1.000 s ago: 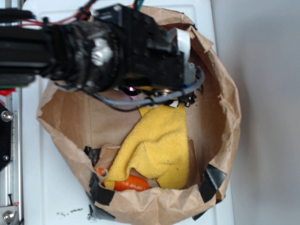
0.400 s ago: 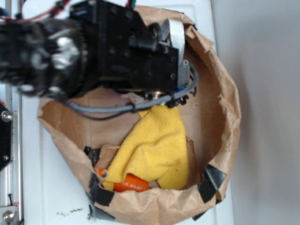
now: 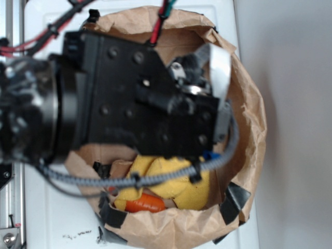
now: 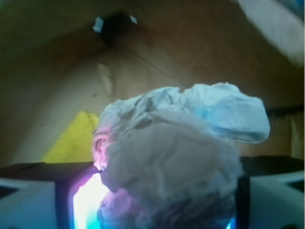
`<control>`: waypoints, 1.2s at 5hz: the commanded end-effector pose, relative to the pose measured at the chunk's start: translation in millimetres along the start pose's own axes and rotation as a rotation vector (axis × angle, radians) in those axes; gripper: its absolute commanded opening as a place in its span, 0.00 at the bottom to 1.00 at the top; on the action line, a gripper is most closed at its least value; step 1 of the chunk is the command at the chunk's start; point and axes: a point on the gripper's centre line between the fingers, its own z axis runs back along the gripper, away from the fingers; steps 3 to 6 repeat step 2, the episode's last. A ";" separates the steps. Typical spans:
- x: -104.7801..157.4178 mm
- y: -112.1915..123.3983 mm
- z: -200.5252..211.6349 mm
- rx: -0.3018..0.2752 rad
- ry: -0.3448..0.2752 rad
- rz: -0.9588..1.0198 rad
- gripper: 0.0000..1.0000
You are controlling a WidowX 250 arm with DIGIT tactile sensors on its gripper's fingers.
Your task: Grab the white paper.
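Note:
In the wrist view the white paper (image 4: 181,143), a wrinkled off-white ball, fills the space between my gripper (image 4: 159,200) fingers. The paper presses against the right finger (image 4: 276,200), while a lit gap shows beside the left finger (image 4: 28,200). The gripper is shut on the ball, which hangs above the bag's brown floor. In the exterior view the arm's black wrist block (image 3: 145,104) looms large over the brown paper bag (image 3: 249,129) and hides both the paper and the fingertips.
A yellow terry cloth (image 3: 176,187) lies in the bag under the arm, and its corner (image 4: 71,138) shows in the wrist view. An orange object (image 3: 145,205) sits at the bag's near wall. Black tape (image 3: 236,199) patches the rim. A metal rail (image 3: 10,228) runs at left.
The arm has grown larger in the exterior view and shifted down the frame, now covering the upper part of the yellow cloth. The bag, cloth and orange object have stayed put.

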 end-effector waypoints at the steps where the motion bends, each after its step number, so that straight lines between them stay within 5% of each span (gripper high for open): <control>1: 19.2 20.5 50.5 -0.135 0.034 -0.047 0.00; 2: 20.3 28.0 52.7 -0.103 -0.016 -0.024 0.00; 6: 20.3 28.0 52.7 -0.103 -0.016 -0.024 0.00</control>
